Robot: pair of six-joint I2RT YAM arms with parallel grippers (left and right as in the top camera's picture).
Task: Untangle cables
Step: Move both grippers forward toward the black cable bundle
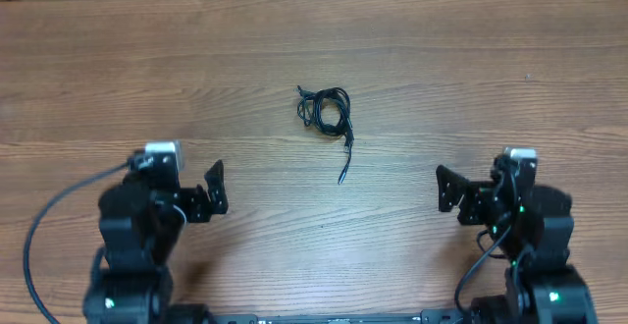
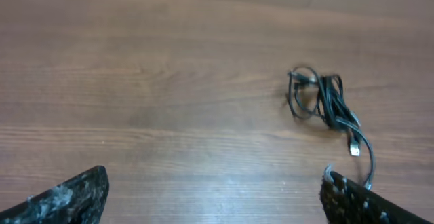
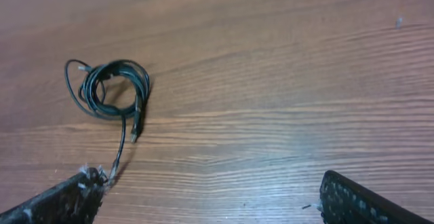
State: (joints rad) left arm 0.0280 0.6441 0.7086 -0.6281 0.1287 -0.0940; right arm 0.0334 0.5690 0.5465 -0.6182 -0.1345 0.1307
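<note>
Wood-grain desk is carrying a tangled bundle of thin black cables near its centre, one plug end trailing toward the robot, while left claw and right claw are hanging released on either side, seemingly poised to reach in.

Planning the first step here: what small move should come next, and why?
Probably ease the open right pincer forward to the loose tail of the thin black coiled cables. It and the left pincer hang empty, clear of the bundle, and that tail trails toward the robot, slightly nearer the right side.
</note>
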